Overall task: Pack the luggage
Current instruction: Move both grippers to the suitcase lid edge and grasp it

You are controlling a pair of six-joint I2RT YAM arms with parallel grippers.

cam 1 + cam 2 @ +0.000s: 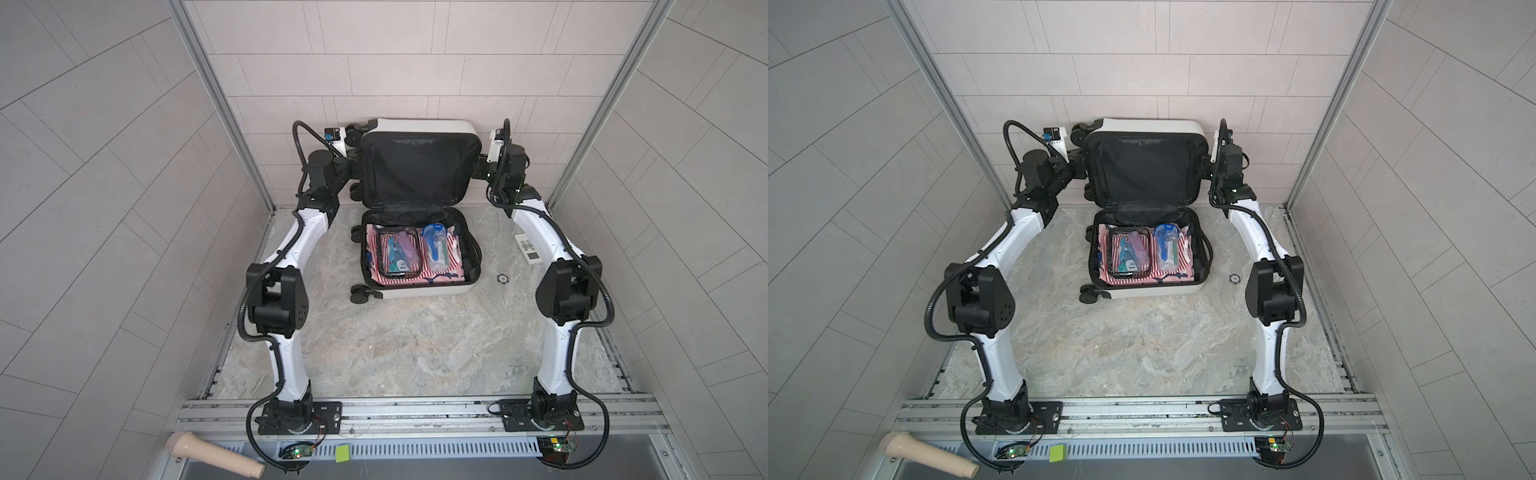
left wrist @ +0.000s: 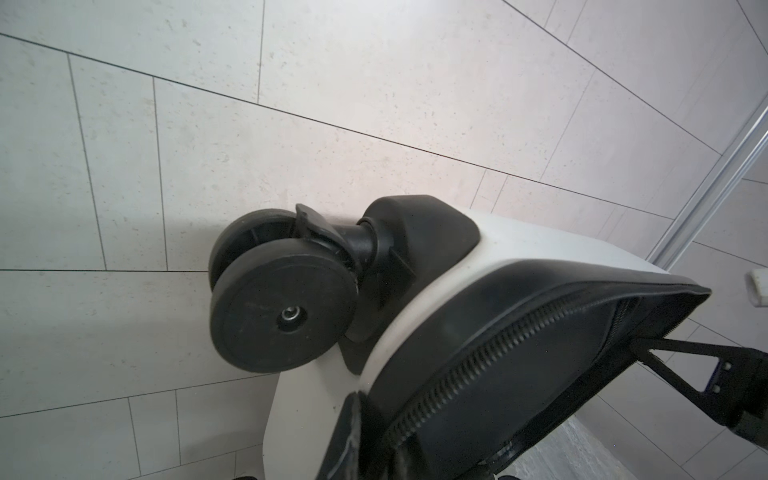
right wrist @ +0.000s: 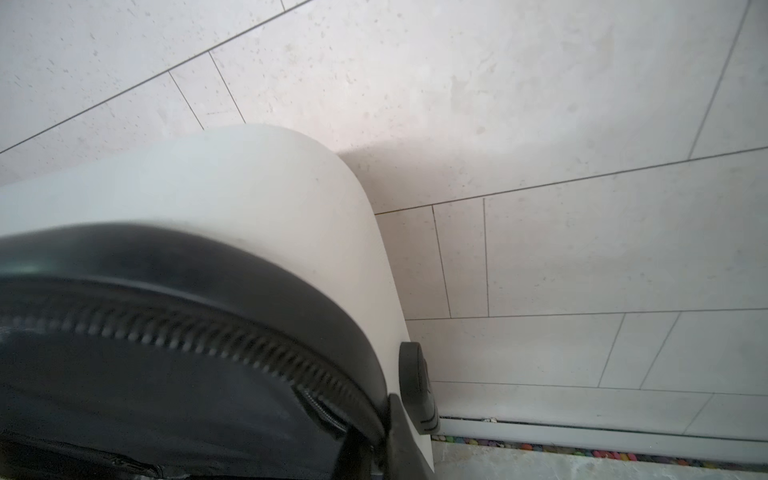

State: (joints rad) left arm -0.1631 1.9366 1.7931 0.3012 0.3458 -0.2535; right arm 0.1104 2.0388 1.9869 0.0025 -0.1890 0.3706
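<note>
In both top views the white luggage (image 1: 419, 291) lies open at the far edge of the desk (image 1: 415, 353), its black-lined lid upright. The left jaws and right jaws clench the lid's sides. Left wrist view: black twin wheel (image 2: 282, 307), zipper band (image 2: 478, 374). Right wrist view: rounded white corner.

Both arms are raised from their bases and bent at the elbows. The left arm (image 1: 307, 232) is stretched to the left side of the lid (image 1: 415, 174), the right arm (image 1: 536, 232) to its right side. The left gripper (image 1: 354, 162) and right gripper (image 1: 480, 160) are clamped onto the lid's side rims. One blurred finger is seen against the rim in each wrist view (image 2: 353, 432) (image 3: 397, 430).
</note>
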